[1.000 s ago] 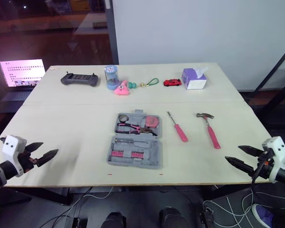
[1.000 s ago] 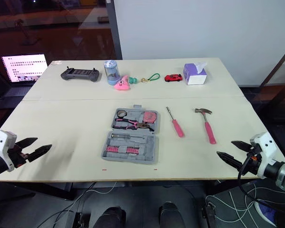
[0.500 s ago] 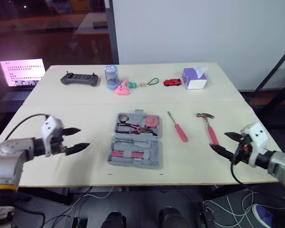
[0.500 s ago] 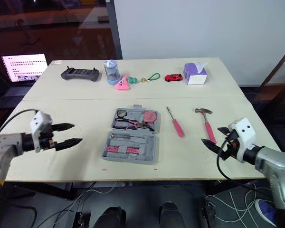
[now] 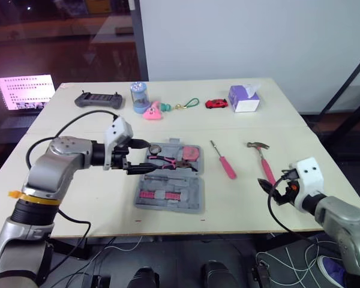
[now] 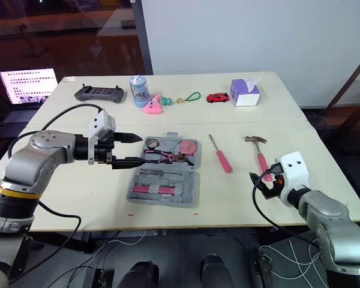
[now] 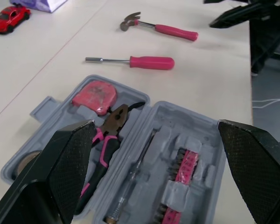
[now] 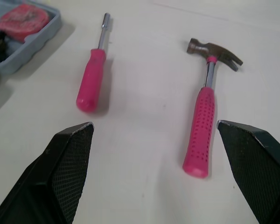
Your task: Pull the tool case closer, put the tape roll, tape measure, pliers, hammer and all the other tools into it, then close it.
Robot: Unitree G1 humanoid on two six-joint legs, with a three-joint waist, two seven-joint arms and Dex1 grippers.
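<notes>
Both arms have come inward since half a second ago. The left gripper (image 5: 147, 156) was over the bare left part of the worktop (image 5: 90, 205) and is now reaching the left edge of the tool case (image 5: 168, 205). The right gripper (image 5: 266, 191) has drawn in a little toward the hammer (image 5: 265, 163).

From the head camera, the case is lying open in the middle of the worktop, not yet pulled to the near edge. The tape roll (image 5: 154, 148), the pliers (image 5: 165, 160) and the tape measure (image 5: 192, 153) are resting in its far half. The screwdriver (image 5: 225, 161) and the hammer are lying on the worktop to the right of the case, apart from each other. The right gripper is hovering just beside the end of the hammer's handle.

From the left wrist, the left gripper's fingers are standing wide apart and are holding nothing. Between them the open case is showing, with the pliers, the tape measure and a row of pink bits (image 7: 184, 165) inside.

From the right wrist, the right gripper's fingers are also spread wide and empty. The hammer and the screwdriver are lying on the worktop ahead of them, and a corner of the case is showing beyond the screwdriver.
</notes>
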